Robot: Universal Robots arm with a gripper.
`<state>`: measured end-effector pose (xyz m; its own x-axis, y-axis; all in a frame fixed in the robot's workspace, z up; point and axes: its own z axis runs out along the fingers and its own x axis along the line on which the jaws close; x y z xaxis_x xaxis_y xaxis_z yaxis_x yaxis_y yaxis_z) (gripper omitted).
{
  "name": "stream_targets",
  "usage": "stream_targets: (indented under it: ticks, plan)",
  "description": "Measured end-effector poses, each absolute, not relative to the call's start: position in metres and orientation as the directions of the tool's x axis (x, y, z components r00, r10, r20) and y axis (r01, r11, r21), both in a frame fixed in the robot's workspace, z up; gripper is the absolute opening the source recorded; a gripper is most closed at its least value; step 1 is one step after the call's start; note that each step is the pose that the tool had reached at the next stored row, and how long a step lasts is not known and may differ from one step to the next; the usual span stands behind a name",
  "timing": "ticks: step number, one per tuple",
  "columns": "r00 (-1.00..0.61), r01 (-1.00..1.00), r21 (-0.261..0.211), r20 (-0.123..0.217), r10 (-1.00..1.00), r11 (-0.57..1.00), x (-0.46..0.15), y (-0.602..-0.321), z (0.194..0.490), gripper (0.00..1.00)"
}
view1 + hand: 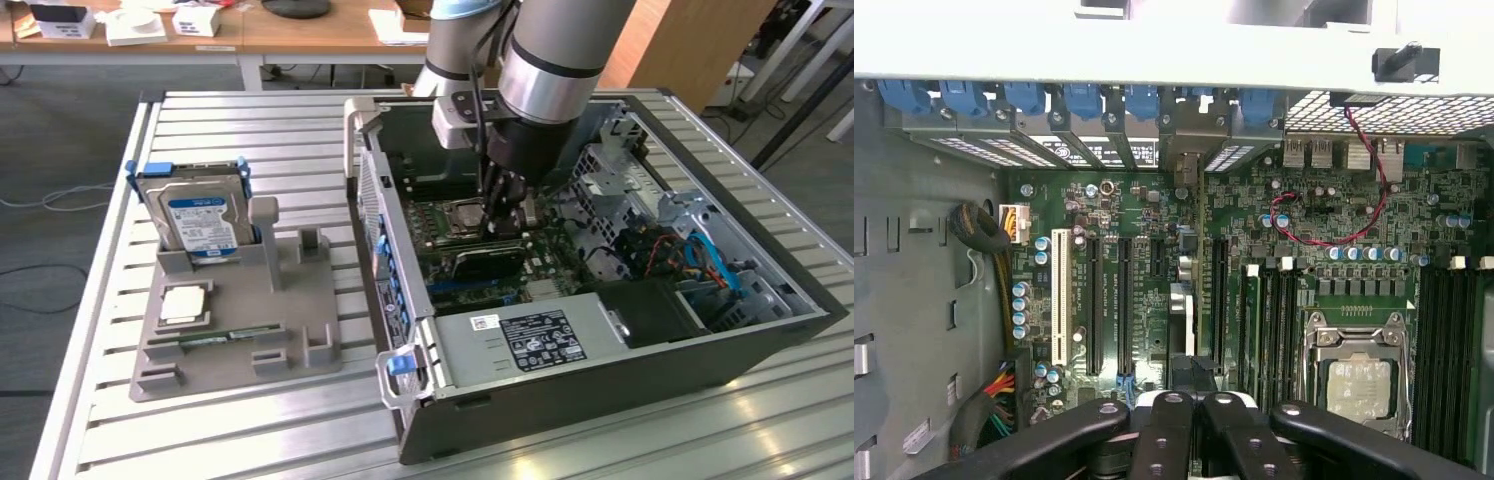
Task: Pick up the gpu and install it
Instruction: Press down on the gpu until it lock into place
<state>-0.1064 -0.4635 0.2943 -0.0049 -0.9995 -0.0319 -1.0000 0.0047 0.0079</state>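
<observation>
Behind the slatted metal worktop [240, 420] stood wooden desks, and on the worktop lay the open computer case [601, 390] I was reaching into. Deep inside it, my fingers [1166, 430] were open above the upper edge of the gpu [1182, 320], which I saw edge-on, standing upright over the motherboard [1144, 210] between them. In the exterior view the gpu's black cooler [483, 263] sat just below the arm's tip.

Room was tight. Long black expansion slots [1094, 310] ran just beside the card on one side and the RAM slots [1279, 320] on the other, with the CPU socket [1359, 370] beyond those. The card's far end met the case's rear wall under a row of blue latches [1084, 100]. A red wire [1324, 235] looped above the RAM slots, apart from the card.

The power supply [534, 340] closed off the case's near end. Well apart, at the exterior view's left, a grey holder [307, 300] carried a hard drive [200, 220].
</observation>
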Motion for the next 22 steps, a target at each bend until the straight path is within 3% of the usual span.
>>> stream_targets:
  ticks: [22]
  plan:
    - [-0.006, -1.000, 0.008, -0.032, -0.999, 0.006, -0.148, -0.463, 0.290, 0.11]
